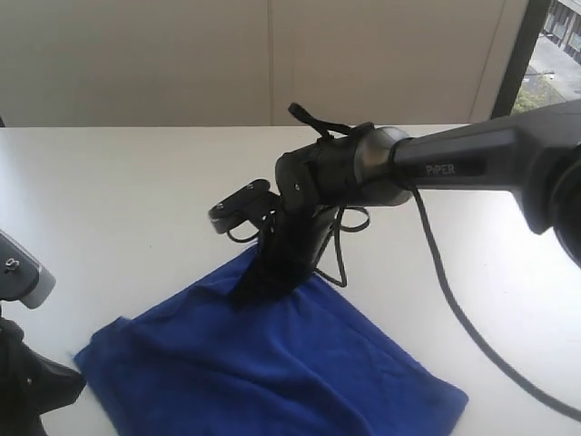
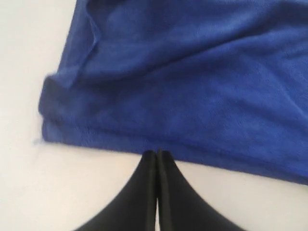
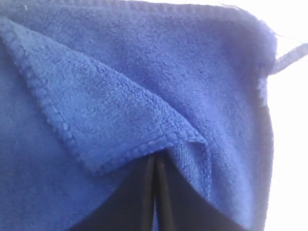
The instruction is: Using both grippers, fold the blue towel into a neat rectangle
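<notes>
Blue towel point(image 1: 300, 363) lies on white desk point(image 1: 136, 200), low in exterior view, rumpled, partly doubled over. My right gripper point(image 3: 155, 161) points down at towel's far corner, jaws closed, pinching hem of turned-over flap; cloth peaks up toward it. My left gripper point(image 2: 157, 155) closed on nothing, tips right at towel's edge over bare desk.

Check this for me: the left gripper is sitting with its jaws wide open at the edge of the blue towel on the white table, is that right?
Not quite. The left gripper is shut, its two fingers pressed together, as the left wrist view shows. The rest holds: it sits at the edge of the blue towel on the white table.
</notes>
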Robot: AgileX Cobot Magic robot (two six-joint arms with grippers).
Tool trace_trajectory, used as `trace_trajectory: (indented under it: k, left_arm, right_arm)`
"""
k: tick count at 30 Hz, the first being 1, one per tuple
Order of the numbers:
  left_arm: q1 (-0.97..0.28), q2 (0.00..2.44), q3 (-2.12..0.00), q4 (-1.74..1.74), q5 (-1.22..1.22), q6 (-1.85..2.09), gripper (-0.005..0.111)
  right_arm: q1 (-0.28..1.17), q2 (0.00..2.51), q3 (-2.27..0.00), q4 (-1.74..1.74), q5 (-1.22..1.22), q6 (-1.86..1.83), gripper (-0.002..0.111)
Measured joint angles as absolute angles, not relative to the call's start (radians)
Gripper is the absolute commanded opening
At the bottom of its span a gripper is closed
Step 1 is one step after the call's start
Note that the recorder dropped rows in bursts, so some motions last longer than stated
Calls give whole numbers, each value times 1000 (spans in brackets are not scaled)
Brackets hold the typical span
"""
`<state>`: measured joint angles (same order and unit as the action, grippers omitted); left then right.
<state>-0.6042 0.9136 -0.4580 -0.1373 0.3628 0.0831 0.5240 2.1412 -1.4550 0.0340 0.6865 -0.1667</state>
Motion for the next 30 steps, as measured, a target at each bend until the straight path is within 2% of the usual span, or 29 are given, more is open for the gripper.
trace_trajectory:
  k: [4,11,18,25,30]
  left_arm:
    - [-604,914,-458,-137,363,83,0]
    - [-604,914,-458,-137,363,83,0]
    - [-604,914,-458,-137,358,83,0]
    - [-604,914,-458,-137,115,59,0]
    - [-543,1019,-577,-126,203,35,0]
  right_arm:
    - [463,2141,-1453,-142,726,-10,0]
    - [366,2129,-1401,-217,786,103,0]
    - [353,2062,-1356,-234,844,129,0]
    - [349,1741,-1336,-224,986,18,0]
    - [323,1607,-1336,-86,1035,-215,0]
